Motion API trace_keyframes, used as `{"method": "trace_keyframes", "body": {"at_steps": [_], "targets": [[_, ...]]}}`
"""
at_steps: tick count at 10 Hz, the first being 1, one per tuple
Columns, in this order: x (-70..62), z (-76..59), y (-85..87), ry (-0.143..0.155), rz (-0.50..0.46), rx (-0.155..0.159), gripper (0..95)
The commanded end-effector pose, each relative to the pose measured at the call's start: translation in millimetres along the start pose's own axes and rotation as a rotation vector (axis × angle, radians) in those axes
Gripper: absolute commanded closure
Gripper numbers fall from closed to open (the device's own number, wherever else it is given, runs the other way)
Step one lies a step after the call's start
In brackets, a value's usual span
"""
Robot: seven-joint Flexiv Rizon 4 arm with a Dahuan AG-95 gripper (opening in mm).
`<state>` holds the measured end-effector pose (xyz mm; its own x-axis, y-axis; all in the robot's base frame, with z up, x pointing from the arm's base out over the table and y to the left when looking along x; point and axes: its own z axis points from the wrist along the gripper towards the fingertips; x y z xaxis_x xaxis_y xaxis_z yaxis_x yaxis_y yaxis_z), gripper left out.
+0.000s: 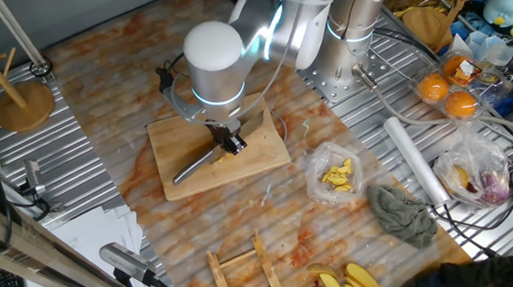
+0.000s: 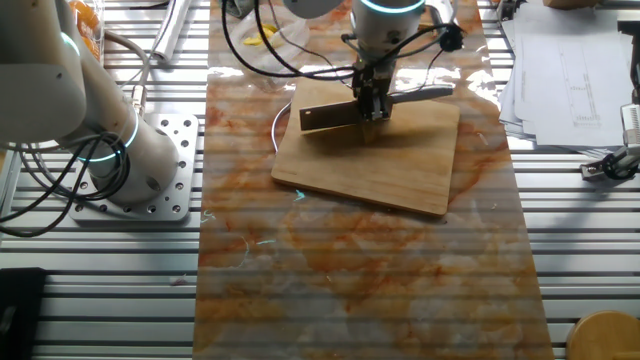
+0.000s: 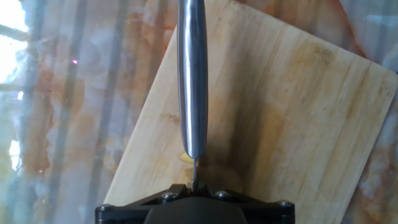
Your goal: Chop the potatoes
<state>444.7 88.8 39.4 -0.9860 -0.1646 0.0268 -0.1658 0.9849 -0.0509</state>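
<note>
Holding knife (image 1: 196, 165), hand (image 1: 230, 143) hides potato (image 3: 186, 158): pale sliver visible.

From here I get even, bright overhead light in both fixed views, with soft shadows and pale glare on the glossy table covering (image 2: 350, 270). Horizontal banding stripes cross them. My hand view is softer: the knife handle (image 3: 193, 74) is blurred with a bright streak, and daylight blows out around nine to ten o'clock.
</note>
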Motion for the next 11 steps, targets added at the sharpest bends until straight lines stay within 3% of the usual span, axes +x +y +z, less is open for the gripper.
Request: {"method": "trace_keyframes", "body": {"at_steps": [1, 3, 6, 11], "targets": [[3.0, -9.8, 6.7, 0.034, 0.016, -0.073, 95.0], [7.9, -26.1, 14.3, 0.034, 0.009, -0.053, 95.0], [7.3, -23.5, 11.8, 0.031, 0.017, -0.032, 95.0], [1.1, -26.1, 4.1, 0.026, 0.039, -0.032, 95.0]]}}
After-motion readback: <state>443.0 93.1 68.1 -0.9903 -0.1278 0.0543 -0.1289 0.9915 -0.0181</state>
